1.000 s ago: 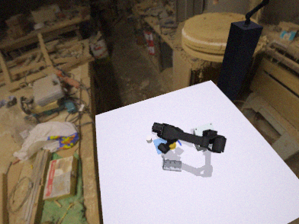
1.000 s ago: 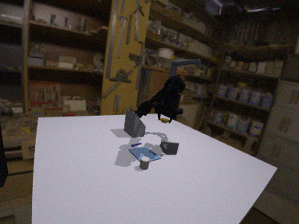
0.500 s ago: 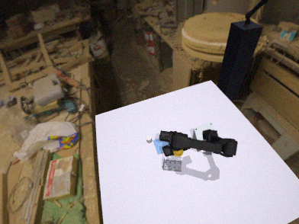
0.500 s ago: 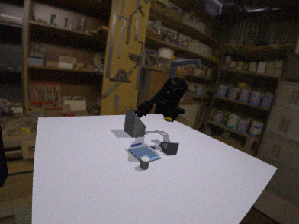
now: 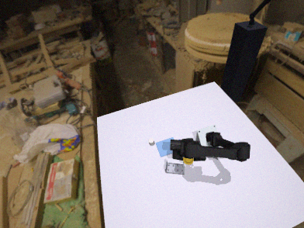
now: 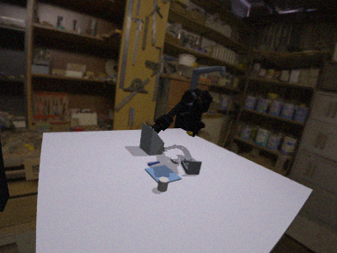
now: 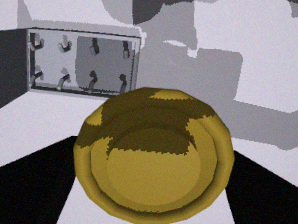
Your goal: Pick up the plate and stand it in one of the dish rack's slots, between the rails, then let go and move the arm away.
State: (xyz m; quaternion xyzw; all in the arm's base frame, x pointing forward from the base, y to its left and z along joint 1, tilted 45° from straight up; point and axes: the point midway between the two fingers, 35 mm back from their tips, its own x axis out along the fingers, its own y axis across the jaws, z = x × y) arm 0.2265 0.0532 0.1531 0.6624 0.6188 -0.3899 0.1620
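A round yellow plate (image 5: 188, 160) (image 6: 190, 133) (image 7: 154, 175) is held face-on to the wrist camera, above the table. My gripper (image 5: 188, 157) (image 7: 153, 153) is shut on it, with a black finger at each side of the plate in the wrist view. The small grey dish rack (image 5: 174, 168) (image 6: 194, 168) (image 7: 135, 65) stands on the table, up and left of the plate in the wrist view, with two rows of short posts inside its frame. The plate is clear of the rack. The exact finger contact is hidden below the plate.
A blue square mat (image 5: 161, 150) (image 6: 171, 174) lies near the rack. A small pale cylinder (image 5: 151, 142) (image 6: 162, 185) stands beside it. A grey angled block (image 5: 202, 136) (image 6: 150, 142) stands behind, partly under the arm. A short dark-blue stick (image 6: 153, 163) lies between block and mat.
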